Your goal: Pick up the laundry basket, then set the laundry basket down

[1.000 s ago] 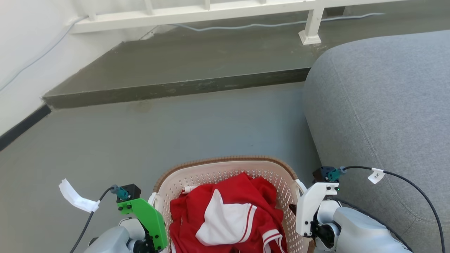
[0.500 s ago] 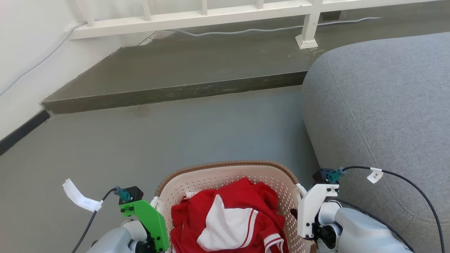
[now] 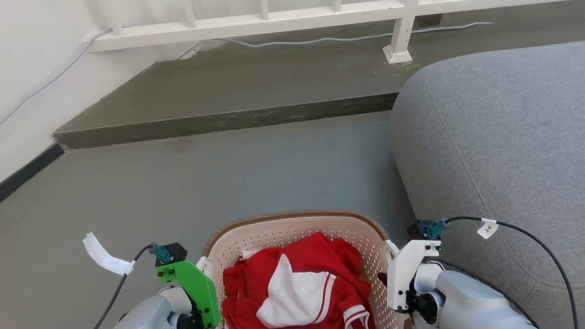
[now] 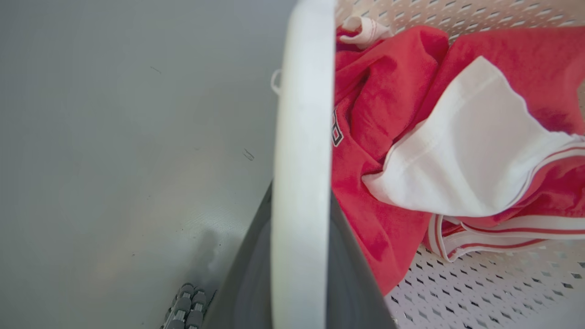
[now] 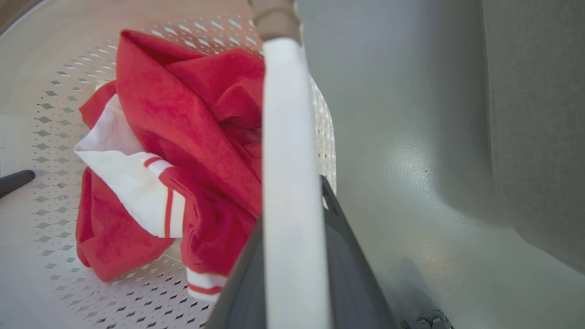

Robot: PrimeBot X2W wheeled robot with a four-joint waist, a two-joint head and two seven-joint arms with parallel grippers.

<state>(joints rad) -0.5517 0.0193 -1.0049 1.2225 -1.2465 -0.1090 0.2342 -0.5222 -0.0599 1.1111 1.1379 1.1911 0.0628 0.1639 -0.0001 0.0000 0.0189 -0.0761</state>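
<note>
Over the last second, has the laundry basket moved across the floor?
No. The laundry basket sits slightly lower in the head view, but the floor step and railing post dropped equally, so the camera moved, not the basket.

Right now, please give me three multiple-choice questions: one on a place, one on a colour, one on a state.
1. The grey sofa stands at the laundry basket's: A robot-left side; B robot-right side; C underside.
2. The garment in the basket is mostly: A red; B blue; C green.
3. The left gripper is: A wide open; B holding the garment; C shut on the basket's handle.
Key: B, head view shows it rightward; A, red fabric dominates; C, the white handle sits between its fingers.
</note>
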